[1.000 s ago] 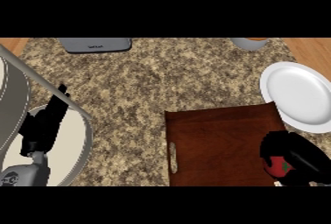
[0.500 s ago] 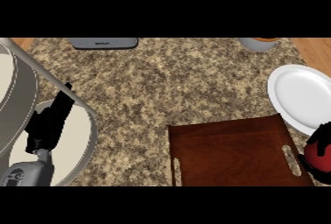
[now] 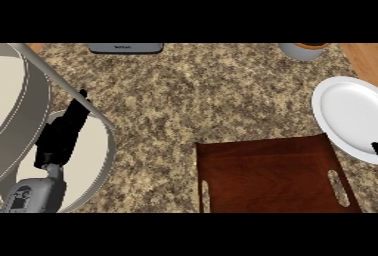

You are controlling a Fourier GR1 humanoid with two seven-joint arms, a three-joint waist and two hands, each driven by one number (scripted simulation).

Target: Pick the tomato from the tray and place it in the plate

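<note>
The left hand [image 3: 65, 131] rests with straight fingers at the counter's left edge, clear of the bare brown tray [image 3: 273, 175] and the white plate [image 3: 347, 117] at the right edge, leaving the right hand unseen, its fingers impossible to judge

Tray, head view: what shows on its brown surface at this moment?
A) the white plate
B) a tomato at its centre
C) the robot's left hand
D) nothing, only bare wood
D: the tray shows only bare brown wood with slot handles at its sides; the white plate lies apart on the counter at upper right, and the left hand is far left.
</note>
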